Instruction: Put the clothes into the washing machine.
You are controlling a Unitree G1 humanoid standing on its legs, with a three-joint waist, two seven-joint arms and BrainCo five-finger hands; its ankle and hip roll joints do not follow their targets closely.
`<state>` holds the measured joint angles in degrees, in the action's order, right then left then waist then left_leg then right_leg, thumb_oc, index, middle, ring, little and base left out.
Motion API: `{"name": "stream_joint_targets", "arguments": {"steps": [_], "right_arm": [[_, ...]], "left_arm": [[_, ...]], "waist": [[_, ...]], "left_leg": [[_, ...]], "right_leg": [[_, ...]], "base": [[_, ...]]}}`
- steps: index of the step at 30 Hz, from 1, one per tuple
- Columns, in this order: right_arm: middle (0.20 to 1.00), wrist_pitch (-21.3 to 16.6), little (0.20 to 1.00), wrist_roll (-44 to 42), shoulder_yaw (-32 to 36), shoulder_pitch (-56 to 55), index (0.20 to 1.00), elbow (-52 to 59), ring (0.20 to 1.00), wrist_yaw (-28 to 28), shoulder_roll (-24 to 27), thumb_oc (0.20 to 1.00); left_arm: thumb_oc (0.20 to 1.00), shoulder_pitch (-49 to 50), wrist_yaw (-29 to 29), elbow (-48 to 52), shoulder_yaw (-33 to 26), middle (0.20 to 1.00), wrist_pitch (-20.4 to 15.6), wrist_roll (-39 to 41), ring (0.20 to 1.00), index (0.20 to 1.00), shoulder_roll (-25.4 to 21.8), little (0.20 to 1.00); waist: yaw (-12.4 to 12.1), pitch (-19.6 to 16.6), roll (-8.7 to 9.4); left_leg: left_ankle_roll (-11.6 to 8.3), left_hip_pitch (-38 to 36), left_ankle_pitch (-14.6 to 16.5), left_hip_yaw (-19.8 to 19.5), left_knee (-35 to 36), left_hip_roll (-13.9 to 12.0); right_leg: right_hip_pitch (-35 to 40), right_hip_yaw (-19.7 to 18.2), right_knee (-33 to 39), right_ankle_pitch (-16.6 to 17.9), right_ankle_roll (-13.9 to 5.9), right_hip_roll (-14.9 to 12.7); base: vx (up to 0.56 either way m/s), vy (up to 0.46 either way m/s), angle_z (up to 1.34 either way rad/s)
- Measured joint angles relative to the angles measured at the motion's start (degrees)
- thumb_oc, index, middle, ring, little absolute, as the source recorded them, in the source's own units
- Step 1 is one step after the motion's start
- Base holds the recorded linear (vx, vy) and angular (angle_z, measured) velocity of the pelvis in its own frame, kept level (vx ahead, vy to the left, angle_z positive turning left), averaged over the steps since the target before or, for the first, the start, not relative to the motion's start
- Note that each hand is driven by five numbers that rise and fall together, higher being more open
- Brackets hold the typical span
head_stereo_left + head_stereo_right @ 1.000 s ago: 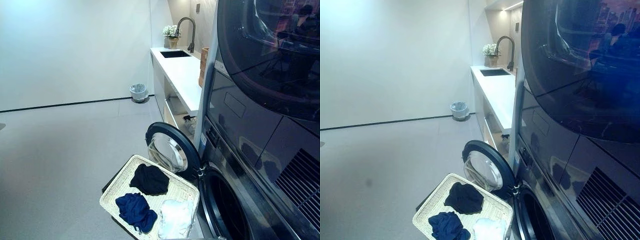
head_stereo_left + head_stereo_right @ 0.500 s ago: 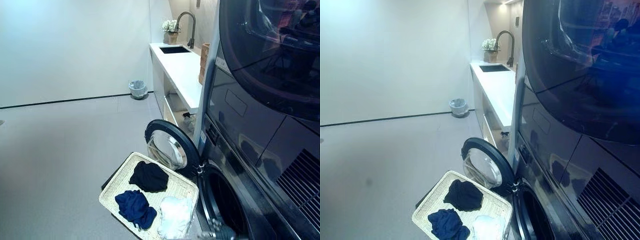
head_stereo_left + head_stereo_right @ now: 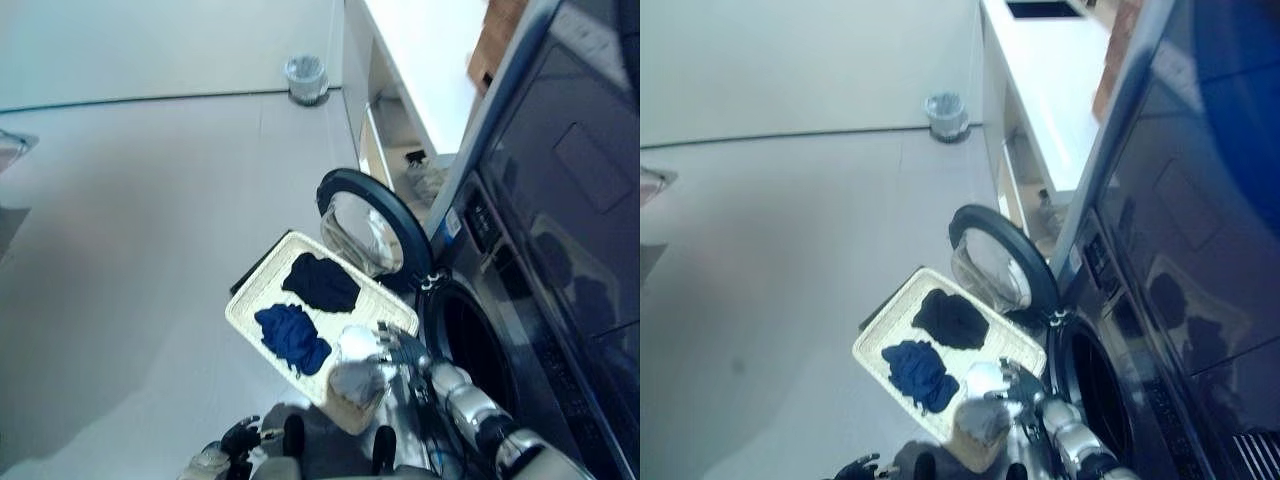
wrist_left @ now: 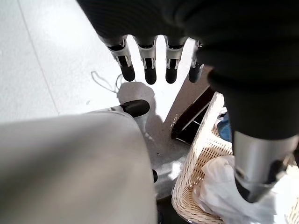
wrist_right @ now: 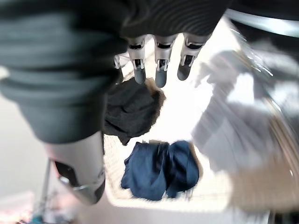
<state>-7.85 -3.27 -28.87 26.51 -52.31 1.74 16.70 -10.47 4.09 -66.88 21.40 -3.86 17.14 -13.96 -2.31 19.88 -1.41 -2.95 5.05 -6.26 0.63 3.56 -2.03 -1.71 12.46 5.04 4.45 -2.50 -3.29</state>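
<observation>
A pale wicker basket is sitting on a dark stand in the lower middle of the left eye view, just in front of the washing machine, which is taking up the right side of the frame. The machine's round door is standing open, swung out just above the basket, and the dark drum opening is showing to the basket's right.

3 pieces of clothing are lying in the basket: a black garment at the end nearest the door, a dark blue garment in the middle, and a white garment at the lower end.

The right hand is reaching in from the lower right and hovering over the white garment, its fingers hanging straight and relaxed, holding nothing. The left hand is showing at the bottom edge of the frame, beside the basket; its fingers are also hanging loose and empty.

A small bin is standing at the top of the frame, next to a white counter.
</observation>
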Motion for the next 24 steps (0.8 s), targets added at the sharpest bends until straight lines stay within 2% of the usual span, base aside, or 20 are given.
{"name": "stream_joint_targets", "arguments": {"steps": [2,6,13,15,17,18,19,21,24], "right_arm": [[1.0,1.53,1.0,4.05,-1.06,3.16,1.0,0.1,1.0,3.08,1.67,1.0],[1.0,5.65,1.0,6.34,-2.48,8.38,1.0,-0.07,1.0,6.21,2.56,1.0],[1.0,6.98,1.0,4.48,-2.47,10.53,1.0,-1.15,1.0,9.07,2.21,1.0],[1.0,6.95,1.0,0.07,-1.84,10.64,1.0,-1.21,1.0,11.04,2.06,1.0],[1.0,6.61,1.0,-9.59,1.95,8.74,1.0,0.94,1.0,11.31,1.99,1.0],[1.0,6.61,1.0,-9.59,1.95,8.74,1.0,0.94,1.0,11.31,1.99,1.0],[1.0,5.54,1.0,-15.55,3.87,7.31,1.0,2.38,1.0,11.35,2.16,1.0],[1.0,4.03,1.0,-19.14,6.04,4.3,1.0,5.1,1.0,11.58,2.13,1.0],[1.0,-1.0,1.0,-25.62,10.15,-4.09,1.0,11.67,1.0,11.5,1.9,1.0]], "left_arm": [[1.0,-1.77,-0.2,0.25,0.96,1.0,-0.36,0.02,1.0,1.0,-0.09,1.0],[1.0,-3.57,-0.53,0.22,1.46,1.0,-1.06,0.69,1.0,1.0,-0.25,1.0],[1.0,-5.15,-1.36,-0.08,2.11,1.0,-2.03,1.51,1.0,1.0,-0.6,1.0],[1.0,-5.88,-1.46,-0.1,2.16,1.0,-2.27,2.28,1.0,1.0,-0.77,1.0],[1.0,-5.7,-2.22,0.9,2.12,1.0,-2.99,2.41,1.0,1.0,-0.8,1.0],[1.0,-5.7,-2.22,0.9,2.12,1.0,-2.99,2.41,1.0,1.0,-0.8,1.0],[1.0,-5.54,-3.43,2.11,2.12,1.0,-3.29,2.42,1.0,1.0,-0.81,1.0],[1.0,-5.47,-5.12,3.98,2.08,1.0,-3.58,2.89,1.0,1.0,-0.95,1.0],[1.0,-4.78,-11.04,9.63,0.43,1.0,-5.36,2.87,1.0,1.0,-1.33,1.0]], "waist": [[-0.52,2.09,-0.36],[-1.78,5.19,-0.64],[-3.61,7.26,-0.32],[-3.56,7.4,-0.2],[-3.38,7.47,-0.16],[-3.38,7.47,-0.16],[-3.1,7.49,-0.12],[-2.82,7.58,0.02],[-1.21,7.88,0.61]], "left_leg": [[0.01,1.24,-0.41,-0.65,-0.33,0.17],[0.1,2.8,-0.52,-0.84,-0.63,0.26],[0.18,3.84,-0.59,-1.15,-0.57,0.34],[0.23,4.89,-0.76,-1.84,-0.72,0.5],[0.23,5.14,-0.97,-2.24,-0.63,0.58],[0.23,5.14,-0.97,-2.24,-0.63,0.58],[0.3,5.14,-1.02,-2.24,-0.63,0.7],[0.3,5.08,-1.04,-2.24,-0.65,0.73],[0.44,4.41,-1.12,-1.75,-0.42,0.94]], "right_leg": [[-0.63,0.43,0.09,0.38,0.22,-0.11],[-1.55,0.69,0.09,0.45,0.31,-0.11],[-1.88,1.19,0.11,0.25,0.31,-0.1],[-2.53,1.79,0.11,0.16,0.23,-0.17],[-2.65,2.08,0.11,0.14,0.2,-0.21],[-2.65,2.08,0.11,0.14,0.2,-0.21],[-2.63,2.07,0.11,0.03,0.05,-0.28],[-2.6,2.02,0.1,0.03,0.04,-0.32],[-2.43,1.38,-0.09,0.05,-0.07,-0.63]], "base": [[-0.08,0.017,0.18],[-0.06,-0.009,0.15],[-0.04,-0.021,0.1],[-0.04,0.033,0.15],[-0.03,0.022,0.09],[0.0,0.0,0.0],[0.0,0.0,0.0],[0.0,0.0,0.0],[0.02,0.012,-0.06]]}}
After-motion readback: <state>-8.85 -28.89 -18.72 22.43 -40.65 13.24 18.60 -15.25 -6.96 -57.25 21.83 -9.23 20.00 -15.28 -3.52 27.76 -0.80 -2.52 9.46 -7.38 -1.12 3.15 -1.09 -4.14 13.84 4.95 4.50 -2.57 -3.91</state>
